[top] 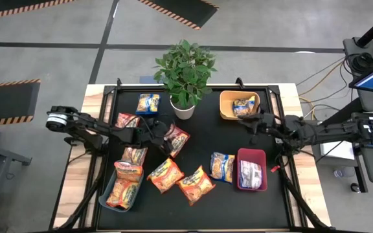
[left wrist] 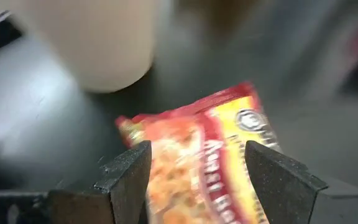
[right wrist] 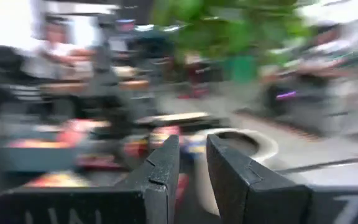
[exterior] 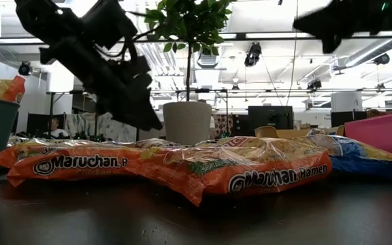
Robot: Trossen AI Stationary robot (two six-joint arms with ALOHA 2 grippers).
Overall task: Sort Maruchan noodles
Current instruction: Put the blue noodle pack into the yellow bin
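Packets crowd the worktop's front left beside a grey bin, leaving bare mat along the front edge. Farther back, the left gripper stands wide open around a red packet near the plant pot. The right gripper, nearly closed and empty, hangs beside the orange bin at the back right.

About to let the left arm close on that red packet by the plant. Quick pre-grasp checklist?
1. Left hand open: ok, fingers spread wide.
2. Red packet between the fingers: ok in the left wrist view.
3. Hand low enough to grip: cannot tell.
4. White plant pot clear of the hand: ok, apart but close.
5. Right hand out of the way: ok, near the orange bin, empty.
6. Red bin has room: ok, one packet inside.
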